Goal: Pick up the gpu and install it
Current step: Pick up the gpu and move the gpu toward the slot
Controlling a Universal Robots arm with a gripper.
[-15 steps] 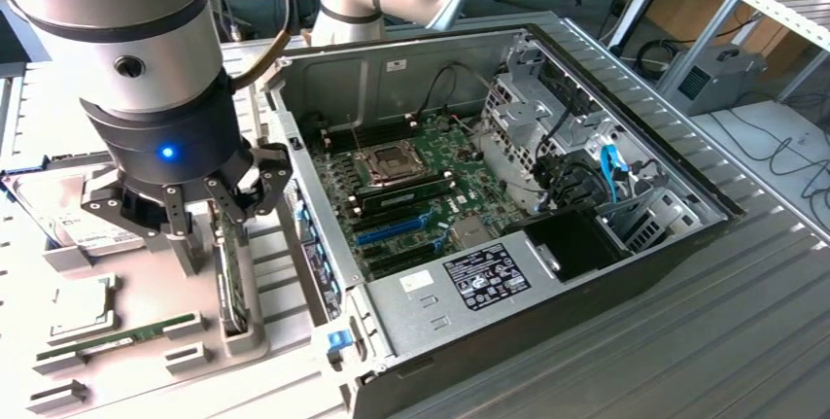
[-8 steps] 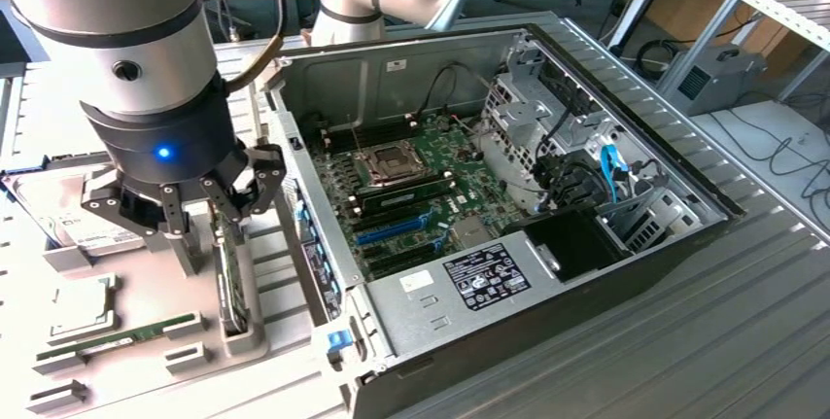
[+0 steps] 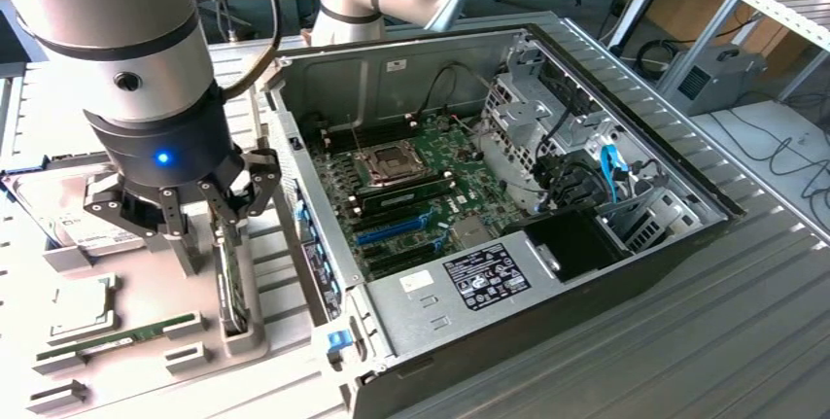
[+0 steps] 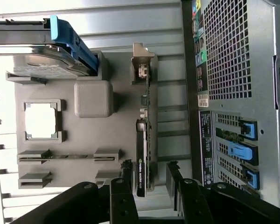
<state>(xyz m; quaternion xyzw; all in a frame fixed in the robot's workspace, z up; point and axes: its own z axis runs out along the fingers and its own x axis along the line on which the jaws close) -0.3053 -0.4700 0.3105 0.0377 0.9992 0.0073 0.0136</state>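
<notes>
The gpu (image 3: 231, 288) stands on its long edge in a slot of the grey holder tray (image 3: 266, 346), beside the open computer case (image 3: 648, 244). In the wrist view the gpu (image 4: 143, 140) shows a black face, a green board edge and a silver end bracket (image 4: 143, 63). My gripper (image 3: 212, 207) hangs just above the card's near end. Seen from the wrist, the gripper (image 4: 148, 169) is open, with one finger on each side of the card and a gap to each. Nothing is held.
On the same tray lie a hard drive (image 4: 37, 63) with a blue caddy, a processor (image 4: 41, 120) and a RAM stick (image 4: 65, 157). The case's motherboard (image 3: 422, 171) has blue card slots (image 3: 389, 231). The case's rear panel (image 4: 233, 56) stands close beside the gpu.
</notes>
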